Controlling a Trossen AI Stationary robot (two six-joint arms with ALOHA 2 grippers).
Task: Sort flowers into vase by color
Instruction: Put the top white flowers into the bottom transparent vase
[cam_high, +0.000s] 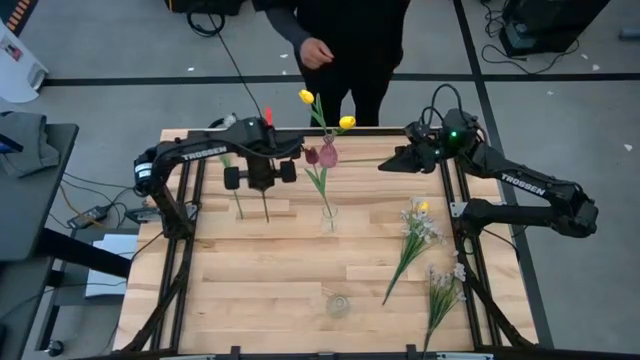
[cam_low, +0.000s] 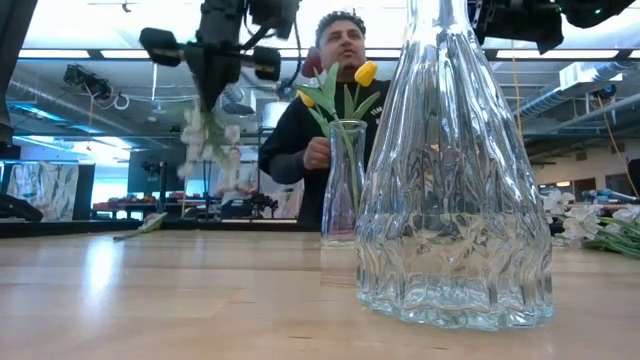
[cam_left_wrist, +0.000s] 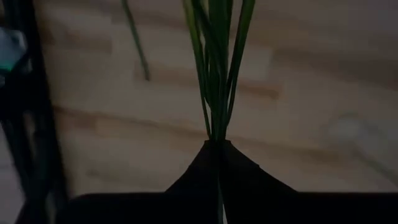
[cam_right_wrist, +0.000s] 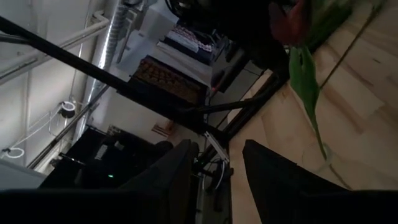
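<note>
My left gripper (cam_high: 260, 178) hangs over the table's far left, pointing down, shut on a spray of small white blossoms (cam_low: 208, 135). A slim clear vase (cam_high: 328, 216) holds yellow tulips (cam_high: 346, 123) and maroon tulips (cam_high: 326, 155), which lean toward the far edge. A taller clear vase (cam_high: 338, 303) stands near the front edge, with no flowers in it. My right gripper (cam_high: 385, 163) is held level just right of the maroon tulips, open, with nothing between its fingers (cam_right_wrist: 180, 177). In the high view a thin stem (cam_high: 365, 160) reaches toward it; I cannot tell whether they touch. My left gripper pinches a bundle of thin green stems (cam_left_wrist: 215, 127) between its two shut fingers. It comes from above, pointing down. The spray hangs below the fingers, blossoms down, clear of the table.
Two more white sprays (cam_high: 415, 235) (cam_high: 441, 290) lie at the table's right. A loose green stem (cam_high: 238, 198) lies at the far left. A person stands behind the far edge, one hand (cam_high: 316, 53) raised. Bare wood lies between the two vases.
</note>
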